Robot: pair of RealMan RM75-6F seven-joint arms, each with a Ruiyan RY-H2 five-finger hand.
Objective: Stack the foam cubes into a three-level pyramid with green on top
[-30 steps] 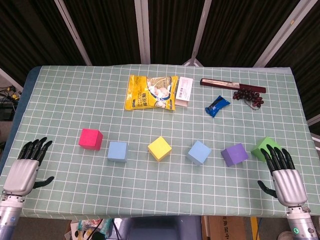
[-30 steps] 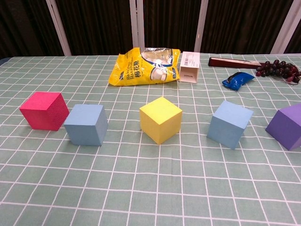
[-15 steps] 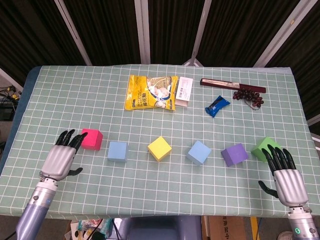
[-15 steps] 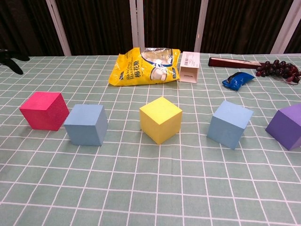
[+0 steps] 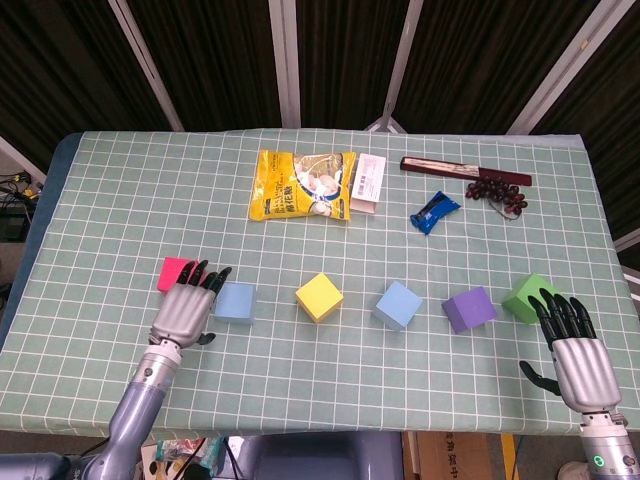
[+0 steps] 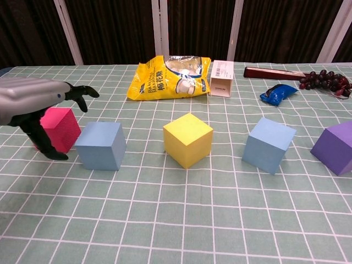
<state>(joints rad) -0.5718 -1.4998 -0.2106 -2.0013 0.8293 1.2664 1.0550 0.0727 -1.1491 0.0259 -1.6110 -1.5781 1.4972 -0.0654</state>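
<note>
Green-and-white checked cloth covers the bench (image 5: pixel 120 200), and six foam cubes sit in a loose row across the lower half of the head view, all apart and none stacked. From the left they run: pink cube (image 5: pixel 173 271), light blue cube (image 5: pixel 235 301), yellow cube (image 5: pixel 319 296), a second blue cube (image 5: pixel 398 304), purple cube (image 5: pixel 468 308) and green cube (image 5: pixel 527 293) at the far right.

The left hand (image 5: pixel 186 306) hovers over the gap between the pink and light blue cubes, fingers spread and extended, holding nothing; it hides the lower right part of the pink cube. In the chest view the same hand (image 6: pixel 34 104) enters from the left edge, its dark fingers reaching above and in front of the pink cube (image 6: pixel 56 128).

The right hand (image 5: pixel 572 352) hovers at the lower right corner, fingers spread and empty, its fingertips just below the green cube.

Along the upper middle of the bench lie a yellow snack bag (image 5: pixel 300 185), a small white box (image 5: pixel 368 182) just beside it, a blue wrapper (image 5: pixel 435 211), a dark red flat case (image 5: pixel 465 171) and a bunch of dark grapes (image 5: pixel 496 192) touching the case.
</note>
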